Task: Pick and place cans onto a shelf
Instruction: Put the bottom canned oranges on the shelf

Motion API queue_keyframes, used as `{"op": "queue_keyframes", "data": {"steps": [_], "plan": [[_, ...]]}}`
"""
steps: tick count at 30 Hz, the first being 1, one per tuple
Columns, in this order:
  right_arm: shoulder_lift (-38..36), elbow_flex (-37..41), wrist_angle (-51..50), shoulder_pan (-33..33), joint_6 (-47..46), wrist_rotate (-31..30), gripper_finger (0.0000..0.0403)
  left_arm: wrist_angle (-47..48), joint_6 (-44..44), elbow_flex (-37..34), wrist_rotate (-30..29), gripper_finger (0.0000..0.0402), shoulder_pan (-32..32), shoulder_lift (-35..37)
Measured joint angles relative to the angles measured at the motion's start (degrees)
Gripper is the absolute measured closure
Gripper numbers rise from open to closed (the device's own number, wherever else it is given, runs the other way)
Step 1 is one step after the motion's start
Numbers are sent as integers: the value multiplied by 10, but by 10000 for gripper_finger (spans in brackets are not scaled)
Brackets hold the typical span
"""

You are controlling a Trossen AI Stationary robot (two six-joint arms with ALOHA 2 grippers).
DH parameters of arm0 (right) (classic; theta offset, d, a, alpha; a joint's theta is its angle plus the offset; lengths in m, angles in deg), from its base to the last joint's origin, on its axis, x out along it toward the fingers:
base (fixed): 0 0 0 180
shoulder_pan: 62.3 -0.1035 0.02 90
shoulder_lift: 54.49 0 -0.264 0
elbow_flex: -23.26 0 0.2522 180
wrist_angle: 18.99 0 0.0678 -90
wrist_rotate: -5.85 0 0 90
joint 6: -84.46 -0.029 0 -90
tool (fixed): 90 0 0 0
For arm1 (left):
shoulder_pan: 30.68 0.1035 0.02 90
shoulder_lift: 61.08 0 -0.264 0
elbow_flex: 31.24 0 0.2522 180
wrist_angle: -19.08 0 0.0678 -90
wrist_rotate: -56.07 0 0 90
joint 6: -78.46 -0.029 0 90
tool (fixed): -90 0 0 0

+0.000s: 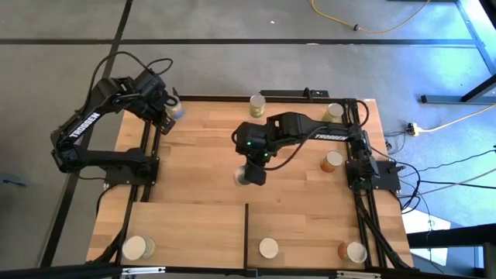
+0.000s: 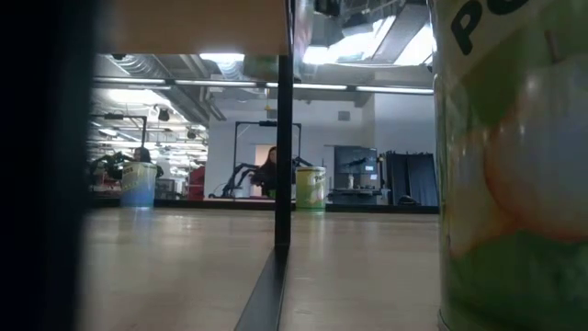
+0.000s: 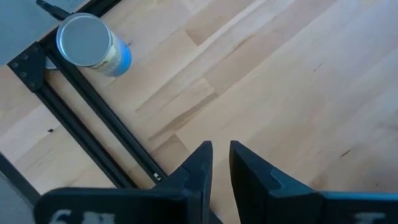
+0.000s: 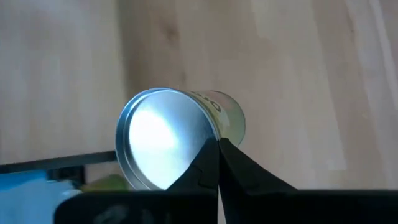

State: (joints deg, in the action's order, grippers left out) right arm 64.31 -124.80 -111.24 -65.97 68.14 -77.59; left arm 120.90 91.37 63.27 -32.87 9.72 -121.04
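Bare tabletop [image 1: 201, 147] between scattered cans [image 1: 333, 161]

A robotics lab: exposed ceiling ducts [image 2: 147, 62], other robot arms [image 2: 241, 176] behind.

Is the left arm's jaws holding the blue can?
No. In the left wrist view the left gripper is empty; the blue can stands apart by the frame.

The left arm folds back at the table's far left corner, its elbow bent outward and its wrist turned inward, with the left gripper [image 3: 216, 163] hanging there, fingers [image 3: 198, 165] parted by a narrow gap. The right arm stretches from its base at the right edge toward the table's middle. The right gripper [image 4: 217, 163] points downward, its fingertips pressed together.
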Motion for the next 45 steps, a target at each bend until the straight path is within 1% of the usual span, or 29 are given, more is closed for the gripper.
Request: {"op": "queue_keyframes", "data": {"steps": [3, 9, 12, 15, 17, 19, 20, 24, 26, 28, 32, 34, 36, 41, 45], "plan": [[12, 3, -13, 2, 6, -12, 403, 0, 0, 0, 0, 353, 0, 0], [50, 3, -13, 27, 49, -7, 403, 0, 0, 0, 0, 353, -1, 0], [68, 3, -4, 42, 78, 14, 403, 0, 0, 0, 0, 353, -6, 0], [77, 3, 10, 51, 79, 20, 403, 0, 0, 0, 0, 353, -12, 0], [79, 3, 19, 55, 76, 3, 403, 0, -1, 0, 1, 353, -16, 0], [79, 3, 35, 57, 74, -32, 403, -2, -10, 0, 1, 353, -25, 0], [79, 3, 41, 58, 74, -42, 403, -4, -31, 0, 1, 353, -30, 0], [79, 3, 73, 63, 60, -72, 403, -8, -176, 0, 12, 353, -65, 0], [79, 3, 88, 66, 60, -88, 403, -20, -224, 0, 38, 353, -84, 0], [79, 3, 103, 69, 61, -95, 403, -46, -278, 0, 77, 353, -103, 0], [79, 3, 125, 76, 65, -97, 403, -87, -438, 0, 153, 353, -152, 0], [79, 3, 136, 78, 76, -100, 403, -97, -512, 0, 165, 353, -181, 0], [79, 3, 142, 81, 77, -100, 403, -114, -564, 0, 147, 353, -210, 0], [79, 3, 145, 87, 91, -100, 403, -171, -655, 0, 61, 353, -280, -5], [79, 3, 146, 89, 91, -100, 403, -183, -691, 0, 35, 356, -317, -24]]}}
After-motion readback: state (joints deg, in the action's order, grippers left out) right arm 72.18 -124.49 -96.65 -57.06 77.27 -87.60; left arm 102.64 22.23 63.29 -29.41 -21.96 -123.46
